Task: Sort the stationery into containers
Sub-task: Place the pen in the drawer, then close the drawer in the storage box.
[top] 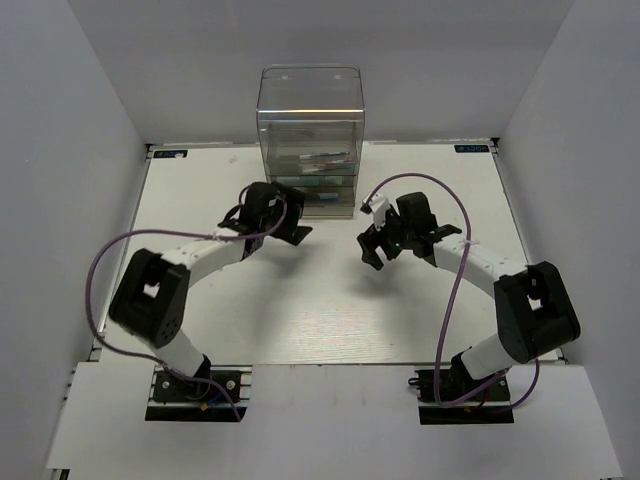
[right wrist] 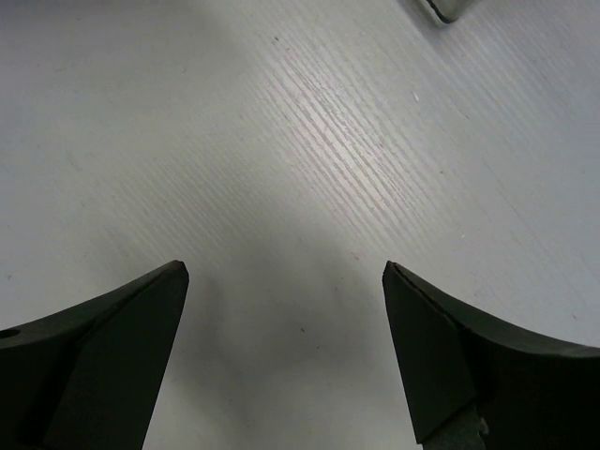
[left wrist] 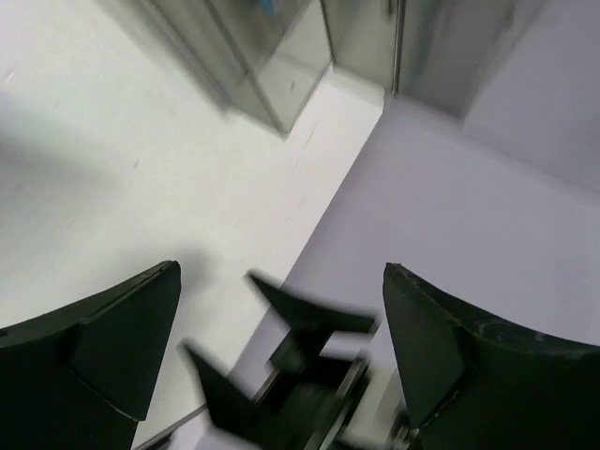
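White tabletop (top: 320,300) and grey walls (top: 60,150) make up the top view. You will find the clear cabinet (top: 310,140) standing at the far edge, centred. Coloured stationery (top: 322,159) shows through its drawers (top: 345,182); single pieces cannot be told apart. The left gripper (top: 292,228) sits just in front of the cabinet's lower left corner. The right gripper (top: 377,247) is near the lower right corner, apart from it.

Left wrist view: the left gripper (left wrist: 281,270) is spread wide and holds nothing. The cabinet (left wrist: 281,66) lies ahead. A blurred black shape (left wrist: 300,366) below cannot be identified.

Right wrist view: the right gripper (right wrist: 286,267) is spread wide, holding nothing, over bare tabletop. A cabinet corner (right wrist: 448,9) touches the top edge.
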You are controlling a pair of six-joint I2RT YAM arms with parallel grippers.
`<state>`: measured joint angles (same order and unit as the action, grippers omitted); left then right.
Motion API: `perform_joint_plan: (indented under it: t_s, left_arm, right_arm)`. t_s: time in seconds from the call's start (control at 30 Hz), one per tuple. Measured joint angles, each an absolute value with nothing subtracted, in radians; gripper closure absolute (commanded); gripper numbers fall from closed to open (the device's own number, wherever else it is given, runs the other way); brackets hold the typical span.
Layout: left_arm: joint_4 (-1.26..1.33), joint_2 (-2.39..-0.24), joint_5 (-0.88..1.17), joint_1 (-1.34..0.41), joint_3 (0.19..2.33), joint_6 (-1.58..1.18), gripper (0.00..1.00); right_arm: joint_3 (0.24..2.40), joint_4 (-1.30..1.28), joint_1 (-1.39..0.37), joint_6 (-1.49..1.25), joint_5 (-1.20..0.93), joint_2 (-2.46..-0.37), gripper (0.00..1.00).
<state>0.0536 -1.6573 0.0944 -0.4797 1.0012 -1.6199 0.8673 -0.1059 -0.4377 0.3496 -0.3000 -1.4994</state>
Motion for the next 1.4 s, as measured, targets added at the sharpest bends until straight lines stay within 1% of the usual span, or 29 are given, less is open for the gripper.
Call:
perform_joint_plan:
  t_s: [0.17,0.27,0.4,0.6,0.63,0.67,0.7,0.73,0.77,0.8,0.83,0.87,0.9,0.93,0.97,1.0,1.07,1.13,1.17,1.2,1.23,1.27,1.3,1.33,1.4]
  left_arm:
    - [0.070,-1.446,0.169,-0.479,0.818,-1.426,0.01]
    - [0.036,-1.328,0.180,-0.478,0.759,-1.264,0.01]
    - [-0.049,-1.177,0.144,-0.477,0.733,-1.057,0.01]
    - [-0.147,-0.941,0.039,-0.477,0.639,-0.846,0.01]
    - [-0.151,-0.910,0.028,-0.477,0.620,-0.824,0.04]
    - [-0.150,-0.881,0.015,-0.477,0.596,-0.804,0.06]
    - [-0.140,-0.849,0.003,-0.476,0.566,-0.783,0.10]
    - [-0.122,-0.818,-0.008,-0.476,0.529,-0.764,0.17]
    - [-0.098,-0.794,-0.020,-0.475,0.493,-0.749,0.33]
    - [-0.057,-0.767,-0.037,-0.475,0.444,-0.732,0.45]
    - [-0.010,-0.737,-0.057,-0.475,0.384,-0.708,0.51]
    - [0.030,-0.717,-0.075,-0.475,0.338,-0.698,0.60]
    - [0.091,-0.704,-0.096,-0.475,0.286,-0.688,0.61]
    - [0.152,-0.700,-0.111,-0.475,0.238,-0.681,0.68]
    - [0.222,-0.708,-0.129,-0.475,0.191,-0.678,0.78]
    - [0.286,-0.727,-0.147,-0.473,0.153,-0.693,0.78]
    - [0.395,-0.818,-0.164,-0.469,0.120,-0.720,0.71]
    - [0.505,-0.979,-0.159,-0.466,0.134,-0.762,0.61]
    - [0.549,-1.073,-0.143,-0.464,0.154,-0.786,0.51]
    - [0.588,-1.150,-0.126,-0.464,0.181,-0.807,0.47]
    - [0.638,-1.260,-0.094,-0.463,0.223,-0.841,0.44]
    - [0.675,-1.346,-0.067,-0.463,0.266,-0.868,0.44]
    - [0.720,-1.438,-0.040,-0.463,0.317,-0.899,0.38]
    - [0.780,-1.525,-0.015,-0.463,0.366,-0.932,0.35]
    - [0.876,-1.637,0.022,-0.463,0.435,-1.003,0.33]
  right_arm:
    - [0.867,-0.105,-0.435,0.302,-0.220,-1.474,0.10]
    - [0.867,-0.098,-0.432,0.279,-0.178,-1.440,0.10]
    - [0.859,-0.070,-0.431,0.243,-0.128,-1.382,0.10]
    - [0.852,-0.049,-0.431,0.217,-0.072,-1.353,0.10]
    - [0.850,-0.046,-0.430,0.218,-0.069,-1.353,0.10]
    - [0.845,-0.037,-0.429,0.218,-0.067,-1.352,0.12]
    - [0.837,-0.029,-0.427,0.221,-0.070,-1.351,0.16]
    - [0.828,-0.027,-0.426,0.227,-0.077,-1.349,0.20]
    - [0.819,-0.023,-0.426,0.233,-0.086,-1.347,0.24]
    - [0.810,-0.023,-0.424,0.242,-0.101,-1.346,0.24]
    - [0.802,-0.025,-0.422,0.250,-0.119,-1.345,0.25]
    - [0.797,-0.027,-0.420,0.258,-0.138,-1.345,0.25]
    - [0.795,-0.027,-0.419,0.268,-0.157,-1.345,0.24]
    - [0.794,-0.027,-0.419,0.275,-0.173,-1.345,0.22]
    - [0.794,-0.027,-0.419,0.286,-0.191,-1.345,0.18]
    - [0.794,-0.029,-0.419,0.296,-0.207,-1.344,0.10]
    - [0.794,-0.036,-0.419,0.315,-0.234,-1.342,0.10]
    - [0.794,-0.047,-0.419,0.334,-0.262,-1.340,0.10]
    - [0.793,-0.056,-0.419,0.345,-0.276,-1.339,0.10]
    - [0.793,-0.058,-0.419,0.348,-0.281,-1.338,0.10]
    - [0.792,-0.059,-0.419,0.353,-0.291,-1.336,0.10]
    - [0.790,-0.061,-0.419,0.356,-0.297,-1.334,0.10]
    - [0.789,-0.063,-0.419,0.358,-0.299,-1.333,0.10]
    - [0.788,-0.065,-0.419,0.360,-0.302,-1.332,0.10]
    - [0.787,-0.065,-0.416,0.364,-0.302,-1.330,0.10]
